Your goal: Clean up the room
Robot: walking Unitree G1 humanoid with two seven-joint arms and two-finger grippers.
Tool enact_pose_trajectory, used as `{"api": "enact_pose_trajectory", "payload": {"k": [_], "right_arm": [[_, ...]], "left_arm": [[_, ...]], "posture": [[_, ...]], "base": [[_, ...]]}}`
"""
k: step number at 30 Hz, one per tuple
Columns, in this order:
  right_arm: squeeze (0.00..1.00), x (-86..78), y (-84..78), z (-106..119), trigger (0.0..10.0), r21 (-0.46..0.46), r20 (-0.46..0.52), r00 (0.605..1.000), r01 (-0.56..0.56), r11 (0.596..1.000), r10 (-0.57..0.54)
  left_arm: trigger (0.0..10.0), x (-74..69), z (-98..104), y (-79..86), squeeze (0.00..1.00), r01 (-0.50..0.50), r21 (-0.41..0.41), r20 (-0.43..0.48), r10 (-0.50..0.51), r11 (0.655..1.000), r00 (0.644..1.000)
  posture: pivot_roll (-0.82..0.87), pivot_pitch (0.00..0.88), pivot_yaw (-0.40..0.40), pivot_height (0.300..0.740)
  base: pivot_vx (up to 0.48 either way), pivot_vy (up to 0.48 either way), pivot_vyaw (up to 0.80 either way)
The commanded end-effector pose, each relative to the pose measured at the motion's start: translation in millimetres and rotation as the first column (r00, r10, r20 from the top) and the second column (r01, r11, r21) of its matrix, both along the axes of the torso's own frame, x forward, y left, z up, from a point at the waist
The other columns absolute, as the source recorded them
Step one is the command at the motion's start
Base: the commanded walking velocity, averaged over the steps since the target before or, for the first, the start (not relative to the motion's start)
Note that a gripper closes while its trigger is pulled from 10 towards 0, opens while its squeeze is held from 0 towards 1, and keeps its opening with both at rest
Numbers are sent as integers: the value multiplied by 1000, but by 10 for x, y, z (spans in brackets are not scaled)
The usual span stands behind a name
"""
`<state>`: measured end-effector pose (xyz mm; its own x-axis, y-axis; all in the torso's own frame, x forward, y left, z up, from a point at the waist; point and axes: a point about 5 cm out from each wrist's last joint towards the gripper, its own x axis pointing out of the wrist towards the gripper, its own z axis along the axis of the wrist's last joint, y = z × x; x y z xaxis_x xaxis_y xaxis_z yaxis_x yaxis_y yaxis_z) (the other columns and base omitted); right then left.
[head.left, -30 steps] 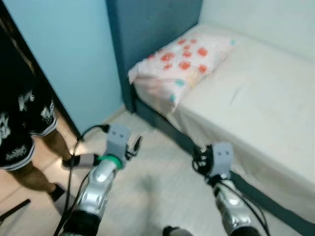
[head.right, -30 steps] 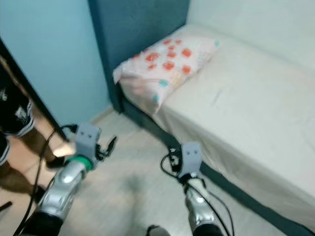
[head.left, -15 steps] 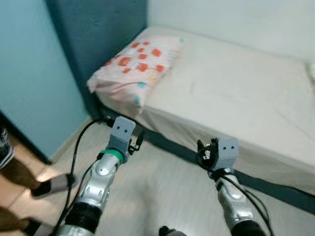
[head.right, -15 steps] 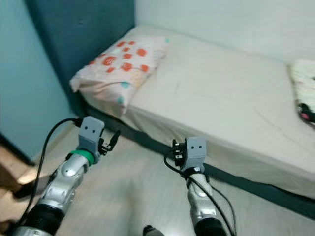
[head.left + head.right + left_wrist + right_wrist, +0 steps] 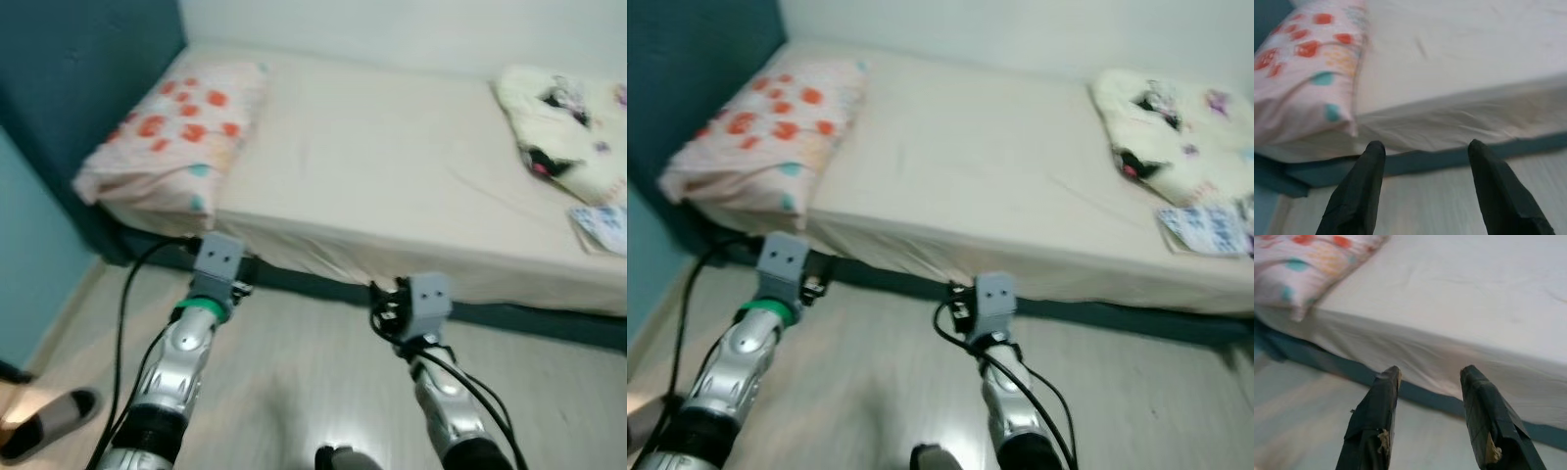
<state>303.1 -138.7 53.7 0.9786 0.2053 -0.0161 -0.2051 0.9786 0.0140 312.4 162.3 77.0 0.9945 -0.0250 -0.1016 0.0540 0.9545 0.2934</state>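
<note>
A bed with a cream sheet lies ahead of me. On its left end rests a pink pillow with red and teal spots. A cream blanket with cartoon prints lies bunched at the right end, with a small printed paper item beside it. My left gripper is open with nothing between its fingers, held over the floor just short of the bed's dark teal base. My right gripper is also open and holds nothing, low before the bed's edge.
A dark blue headboard stands at the left, with a light blue wall beside it. A person's foot in a dark shoe is on the pale wood floor at the lower left. Cables hang from both arms.
The camera has swung to the right: the person and blue wall have slid off to the left, and the blanket end of the bed has come into view. Both grippers stay open.
</note>
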Motion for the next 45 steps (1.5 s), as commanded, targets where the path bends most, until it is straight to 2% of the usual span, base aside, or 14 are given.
{"api": "enact_pose_trajectory", "payload": {"k": [1,2,3,6,11,16,22,24,26,27,29,35,45], "right_arm": [[0,46,78,14,10000,-23,-9,999,-54,998,53],[0,46,78,14,10000,-23,-9,999,-54,998,53],[0,141,214,101,10000,-42,8,993,-120,992,120],[0,203,301,179,10000,-48,28,987,-156,987,157],[0,244,383,258,10000,-51,57,981,-185,981,188],[0,248,400,272,10000,-51,64,979,-193,980,196],[0,190,382,184,10000,-41,48,982,-183,982,185],[0,190,382,184,10000,-41,48,982,-183,982,185],[0,173,353,158,10000,-37,42,984,-169,985,171],[0,157,287,126,10000,-23,34,991,-131,991,131],[0,157,287,126,10000,-23,34,991,-131,991,131],[0,164,176,120,10000,-13,33,997,-73,997,73],[0,159,143,115,10000,-12,36,998,-55,998,55]], "left_arm": [[10000,-107,-161,130,0,-61,47,-36,63,997,997],[10000,-107,-161,130,0,-61,47,-36,63,997,997],[10000,-198,-229,314,0,-146,65,-46,149,987,988],[10000,-231,-215,400,0,-177,66,-38,179,982,983],[10000,-231,-159,444,0,-180,70,-17,182,981,983],[10000,-189,-91,406,0,-167,66,12,166,984,986],[10000,-75,38,201,0,-107,33,60,105,994,993],[10000,-75,38,201,0,-107,33,60,105,994,993],[10000,-65,38,157,0,-88,28,55,86,996,995],[10000,-42,45,83,0,-58,12,49,57,998,997],[10000,-42,45,83,0,-58,12,49,57,998,997],[10000,20,103,-52,0,3,-16,56,-2,1000,998],[10000,45,102,-54,0,10,-11,50,-9,1000,999]], "posture": [[117,69,-58,740],[117,69,-58,740],[149,72,-77,740],[158,70,-78,740],[166,70,-69,740],[166,71,-61,740],[138,75,-33,740],[138,75,-33,740],[131,71,-24,740],[123,68,-15,740],[123,68,-15,740],[103,64,1,740],[85,62,13,740]], "base": [[0,0,-800],[0,0,-800],[0,0,-800],[0,0,-800],[0,0,-800],[0,0,-800],[0,0,-800],[0,0,-800],[0,0,-800],[0,0,-800],[0,0,-800],[0,0,-800],[0,0,-800]]}}
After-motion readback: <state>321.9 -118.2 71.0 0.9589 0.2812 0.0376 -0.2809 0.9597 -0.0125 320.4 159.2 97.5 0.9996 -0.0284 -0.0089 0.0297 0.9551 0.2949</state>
